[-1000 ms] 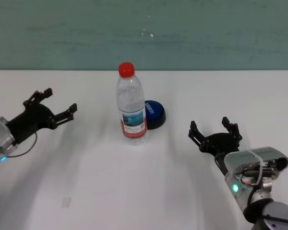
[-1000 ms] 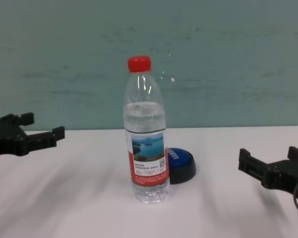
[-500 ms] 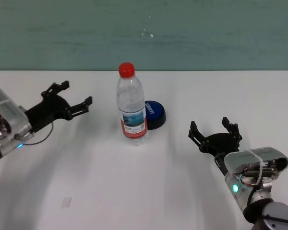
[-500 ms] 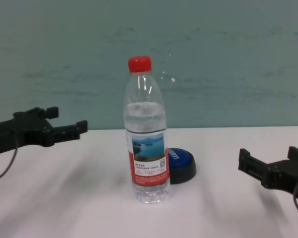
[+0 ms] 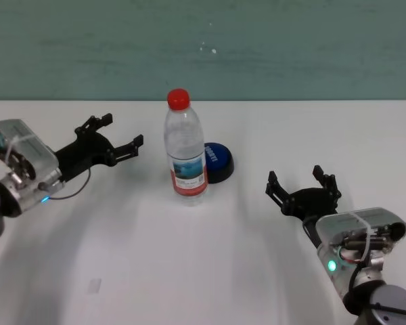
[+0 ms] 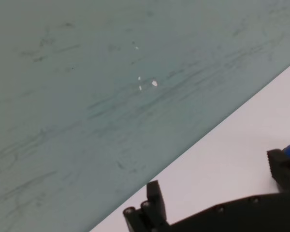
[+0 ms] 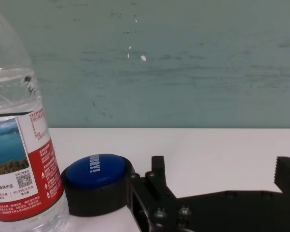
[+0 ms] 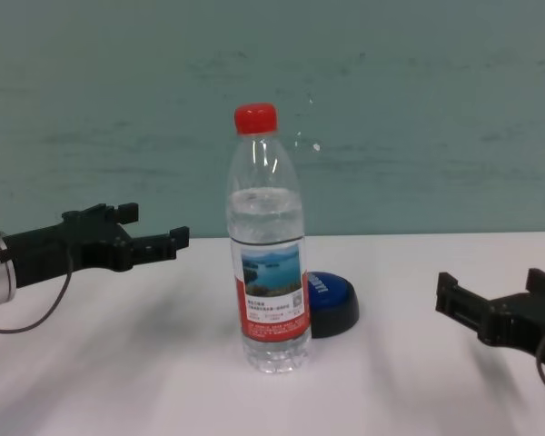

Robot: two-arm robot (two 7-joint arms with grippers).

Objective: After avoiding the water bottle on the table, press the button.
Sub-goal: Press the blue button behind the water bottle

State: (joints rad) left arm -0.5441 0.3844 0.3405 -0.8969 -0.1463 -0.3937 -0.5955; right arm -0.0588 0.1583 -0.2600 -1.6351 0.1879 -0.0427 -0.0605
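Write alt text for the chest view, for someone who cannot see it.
A water bottle stands upright mid-table, with the blue button just behind it to its right. The open left hand hovers to the bottle's left; the open right hand waits at the far right.

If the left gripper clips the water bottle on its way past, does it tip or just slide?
Probably tips. The water bottle is tall and narrow, standing upright on a small base. The left gripper, open, sits at about its mid-height, so contact would land well above the base. Water fills most of it, so some weight may resist. The smooth table might allow sliding under a low push.
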